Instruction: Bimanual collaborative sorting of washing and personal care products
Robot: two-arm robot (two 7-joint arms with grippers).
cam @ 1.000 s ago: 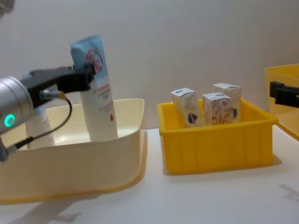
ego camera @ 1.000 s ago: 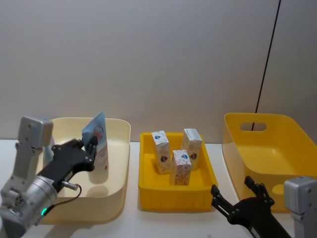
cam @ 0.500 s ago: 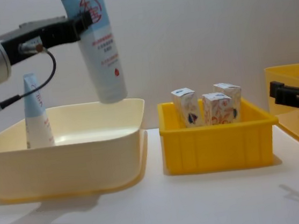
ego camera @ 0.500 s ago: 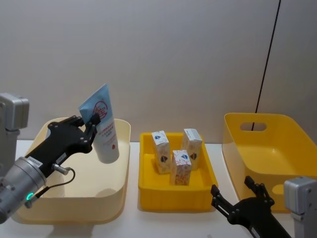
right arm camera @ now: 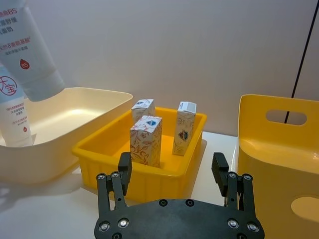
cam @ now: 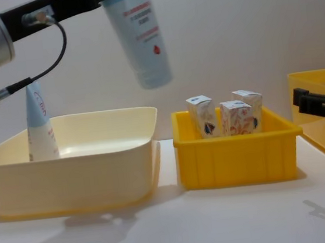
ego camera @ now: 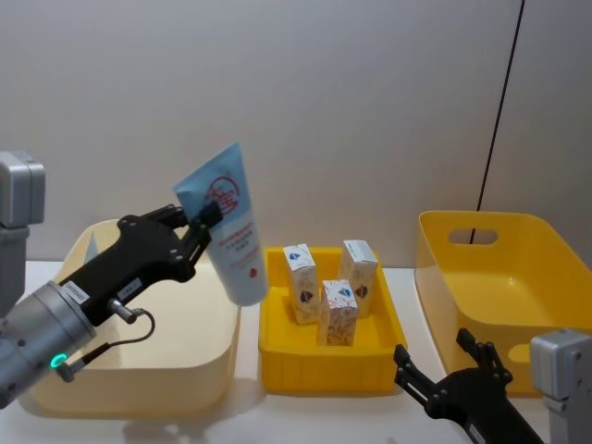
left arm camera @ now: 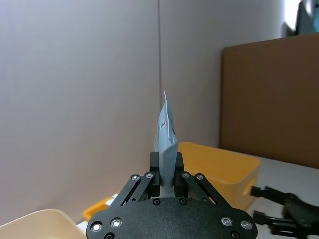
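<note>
Left claw (ego camera: 202, 220), tube (ego camera: 233, 242) aloft near cartons (ego camera: 339, 313)

The head view looks forward and down on the cream bin (ego camera: 176, 370), tray (ego camera: 324, 375) and yellow bin (ego camera: 481, 287). The chest view faces level across the table (cam: 221, 220), close to the same bin and tray. The left wrist view looks past the left gripper (left arm camera: 166, 167), clamped on a tube (left arm camera: 167, 132), to the wall (left arm camera: 75, 99). The right wrist view, low behind the spread right gripper (right arm camera: 172, 169), shares the tray's cartons (right arm camera: 146, 139).
</note>
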